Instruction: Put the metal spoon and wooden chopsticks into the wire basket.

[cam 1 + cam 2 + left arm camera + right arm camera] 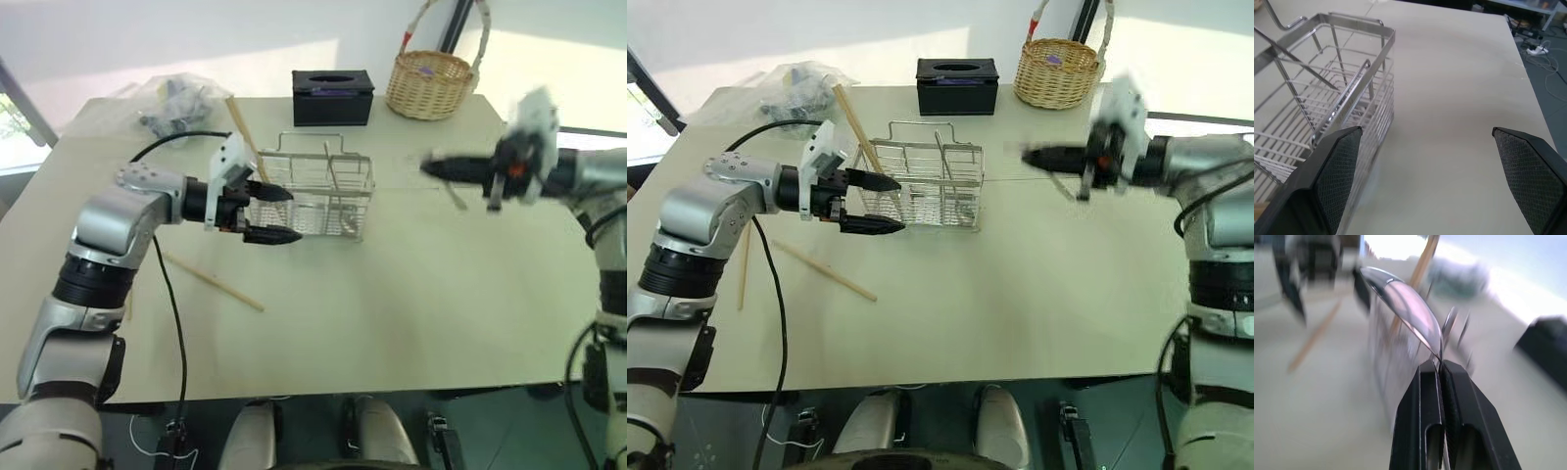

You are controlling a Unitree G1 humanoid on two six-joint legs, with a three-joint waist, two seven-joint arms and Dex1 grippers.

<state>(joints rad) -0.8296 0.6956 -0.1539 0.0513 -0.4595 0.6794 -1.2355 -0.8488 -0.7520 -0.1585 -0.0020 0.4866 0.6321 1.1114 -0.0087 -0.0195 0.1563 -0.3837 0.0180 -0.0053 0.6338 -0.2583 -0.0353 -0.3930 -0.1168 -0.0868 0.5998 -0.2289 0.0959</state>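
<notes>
Small shiny silver metal spoon [1400,303] is pinched by the handle between the right gripper's [1441,366] two black fingers, bowl sticking out past the tips. Right gripper is above the table at about 3 o'clock from the rectangular silver wire-grid basket [926,186], well apart from it, pointing toward it; that arm is blurred.

Wire basket sits upright near table centre, thin wire handle on top. One long light-tan wooden chopstick [854,125] leans out of its 9 o'clock end, tilted up toward 11 o'clock. A second wooden chopstick [826,271] lies flat on the table at about 7 o'clock from the basket. A third [745,264] lies near the table's 9 o'clock edge, partly behind the left arm.

Left gripper [872,201] is spread wide, nothing between the fingers, just beside the basket's 9 o'clock end.

Beige table [1019,294]. Black rectangular tissue box [957,86] at 12 o'clock from the basket. Round woven wicker basket with arched handle [1056,71] at about 1 o'clock. Crumpled clear plastic bag [798,86] at about 10 o'clock.
</notes>
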